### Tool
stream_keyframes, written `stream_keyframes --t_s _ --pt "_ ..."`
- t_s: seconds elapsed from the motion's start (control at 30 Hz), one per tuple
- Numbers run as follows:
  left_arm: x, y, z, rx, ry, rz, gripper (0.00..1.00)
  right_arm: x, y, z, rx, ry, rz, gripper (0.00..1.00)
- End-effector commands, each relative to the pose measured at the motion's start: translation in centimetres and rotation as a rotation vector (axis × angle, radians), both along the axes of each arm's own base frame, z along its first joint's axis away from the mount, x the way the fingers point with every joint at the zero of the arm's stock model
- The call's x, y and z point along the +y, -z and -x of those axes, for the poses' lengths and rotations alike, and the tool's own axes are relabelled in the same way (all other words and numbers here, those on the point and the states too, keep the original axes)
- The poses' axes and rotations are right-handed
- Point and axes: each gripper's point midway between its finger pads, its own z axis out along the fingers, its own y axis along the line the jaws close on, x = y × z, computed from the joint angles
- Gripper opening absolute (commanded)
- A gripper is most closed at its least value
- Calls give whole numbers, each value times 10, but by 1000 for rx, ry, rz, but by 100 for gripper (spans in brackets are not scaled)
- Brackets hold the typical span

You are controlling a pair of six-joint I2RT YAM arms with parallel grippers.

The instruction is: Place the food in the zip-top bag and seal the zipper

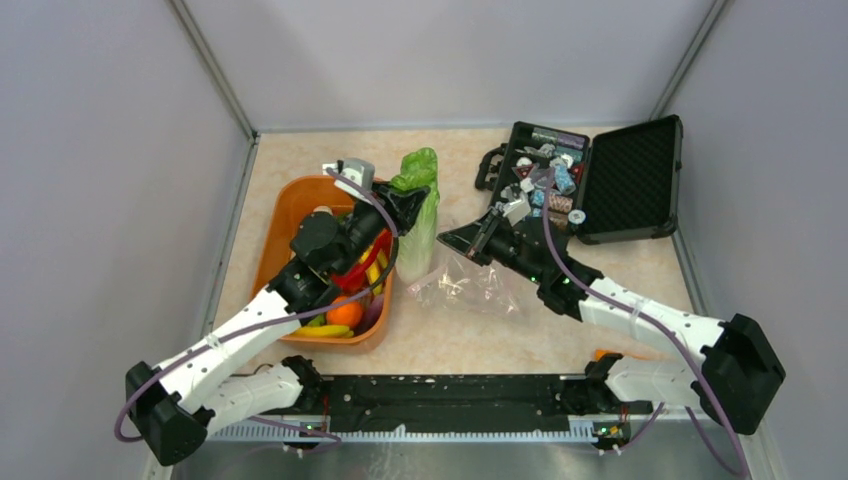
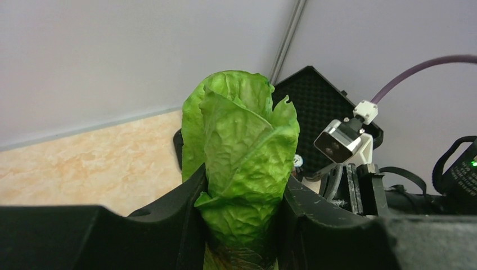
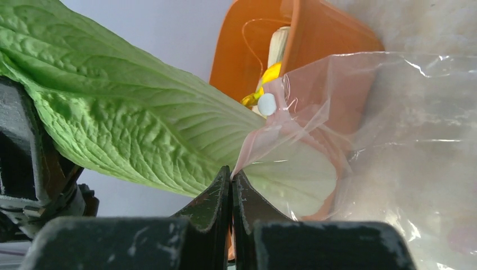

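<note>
Your left gripper (image 1: 408,207) has its jaws spread about as wide as the lettuce (image 1: 421,172) and clamped on it, one finger on each side, roughly mid-length. In the left wrist view the left gripper (image 2: 242,225) presses both flanks of the lettuce (image 2: 243,152), and the green leaves stick up past the fingertips. From the top view the lettuce hangs just off the right rim of the orange tub (image 1: 283,215). Its leafy end points to the far edge of the table, and its pale stem end points to the near edge, down beside the zip-top bag (image 1: 475,288).

Your right gripper (image 1: 463,238) is pinched on the bag's far-left corner. In the right wrist view the right gripper (image 3: 232,183) has its jaws closed to a hairline with clear film caught between them. The rest of the zip-top bag (image 3: 394,129) hangs from the gripper over mid-table, nearer the near edge. The zipper (image 1: 427,287) shows as a pinkish strip at the bag's left end, facing the tub. You cannot tell if it is pressed together.

The lettuce (image 3: 124,112) runs in from the left, just above the right jaws. Its pale stem shows through the film, but you cannot tell whether it is inside the mouth or behind the bag.

The other food sits in the orange tub by the left edge: an orange (image 1: 343,312), a banana (image 1: 335,331) and a red chilli (image 1: 358,272). The black case (image 1: 625,175) lies open at the far right corner, apart from the bag.
</note>
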Motion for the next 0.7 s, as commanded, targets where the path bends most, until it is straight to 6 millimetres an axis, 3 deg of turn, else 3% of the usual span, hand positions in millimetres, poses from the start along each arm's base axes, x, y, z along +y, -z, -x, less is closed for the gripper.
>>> stream_keyframes --t_s 0.0,0.13,0.37,0.67 --pt "4 -21 -3 -59 -67 -41 0 -12 -25 -7 -74 57 -23 0" --pt "3 -19 -6 -48 -85 -82 0 -28 -12 -13 -57 136 48 0" --pt "-5 -8 -11 -19 -83 -118 0 -45 -11 -13 -90 187 109 0" --pt "3 -91 19 -210 -7 91 0 -45 19 -17 -18 201 148 0"
